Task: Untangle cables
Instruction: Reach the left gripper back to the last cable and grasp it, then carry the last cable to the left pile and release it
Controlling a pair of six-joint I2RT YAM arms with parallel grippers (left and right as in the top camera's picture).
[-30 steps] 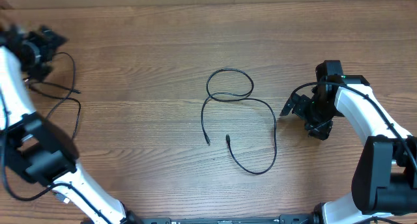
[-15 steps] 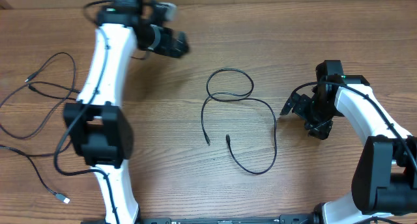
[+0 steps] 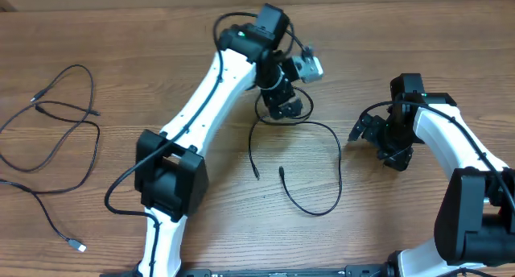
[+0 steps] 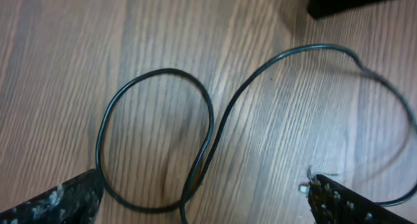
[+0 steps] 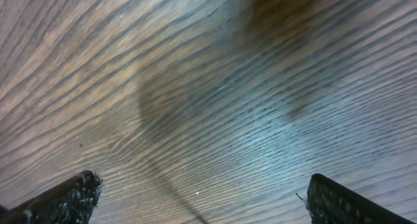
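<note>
Bench (image 3: 121,35): carrying likely limp, light cable (image 3: 339,164).
Hold: loop crossing (image 4: 199,168) looking best.
Left pincer (image 4: 205,201), right pincer (image 5: 202,201): both gaping, empty.

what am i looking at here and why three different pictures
These are two white robot arms at a wooden table. The wide picture comes from a camera above; the other two come from a camera on each wrist, looking past that arm's own claw. On the table lie thin black cables: one looped cable in the middle, a loose bunch near the picture's left edge. The left claw hangs open over the loop, which shows between its fingertips in its wrist picture. The right claw is open too, over bare wood. Nothing is held.
</note>
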